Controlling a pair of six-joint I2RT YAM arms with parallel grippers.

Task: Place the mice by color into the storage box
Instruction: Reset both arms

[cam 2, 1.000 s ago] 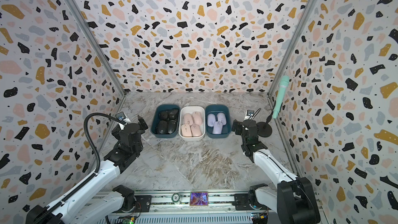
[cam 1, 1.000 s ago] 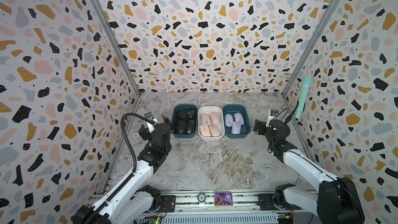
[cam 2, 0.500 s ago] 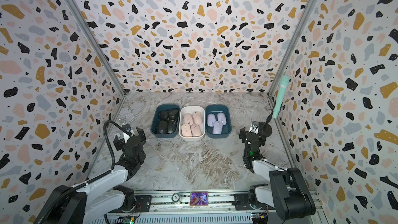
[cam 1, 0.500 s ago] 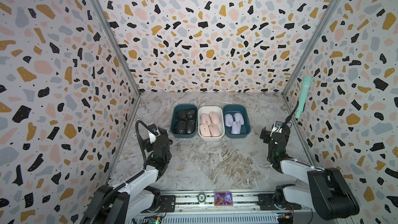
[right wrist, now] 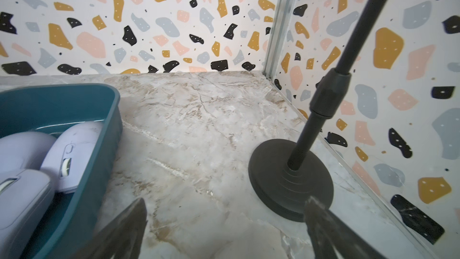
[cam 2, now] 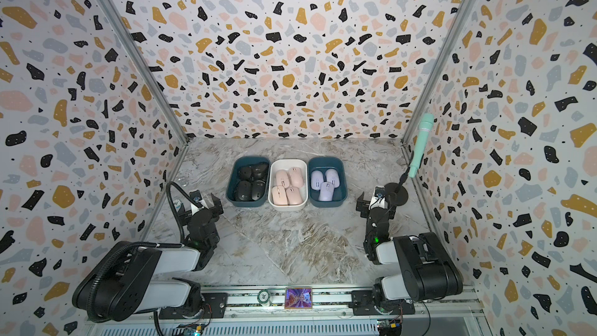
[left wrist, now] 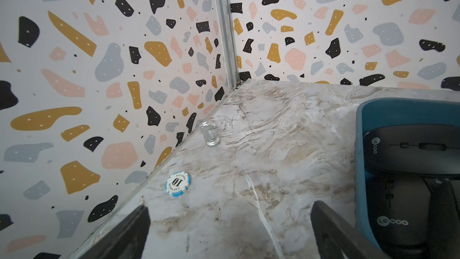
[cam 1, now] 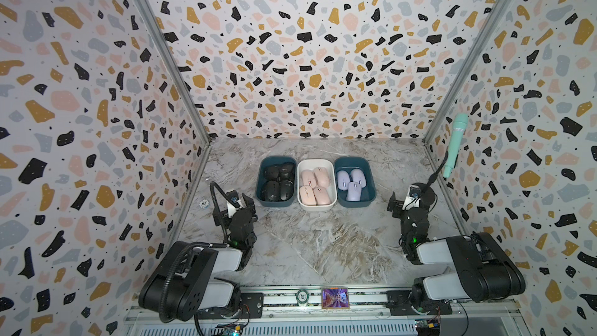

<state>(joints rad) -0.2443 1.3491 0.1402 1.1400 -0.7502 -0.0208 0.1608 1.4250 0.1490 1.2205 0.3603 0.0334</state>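
Marble-patterned tabletop (cam 1: 323, 247): no mouse lies loose on it in both top views. Both arms are folded low near the front rail.

Left gripper (left wrist: 229, 208): jaws spread wide, nothing between them. Right gripper (right wrist: 225, 201): likewise, empty.

Mint-green microphone on a black stand (cam 1: 454, 143) sits by the right wall, off-task.

Storage box: three oblong plastic tubs, side by side and touching, mid-table toward the back.
- Dark teal tub (cam 1: 274, 203) holds four matte black oval mice (cam 1: 273, 189).
- White tub (cam 1: 318, 207) holds four pale pink mice (cam 1: 321, 176).
- Second teal tub (cam 1: 357, 203) holds three lavender mice (cam 1: 353, 190).

Judgement: sorting looks finished. The next move calls for no grasp, only a check for strays.

Pink and lavender long axes run roughly front-to-back, slightly fanned. The two nearer black mice run roughly front-to-back too.

Smallest: blue-and-white poker chip (left wrist: 177, 184) and silver chess knight (left wrist: 210, 134), both near the left wall.
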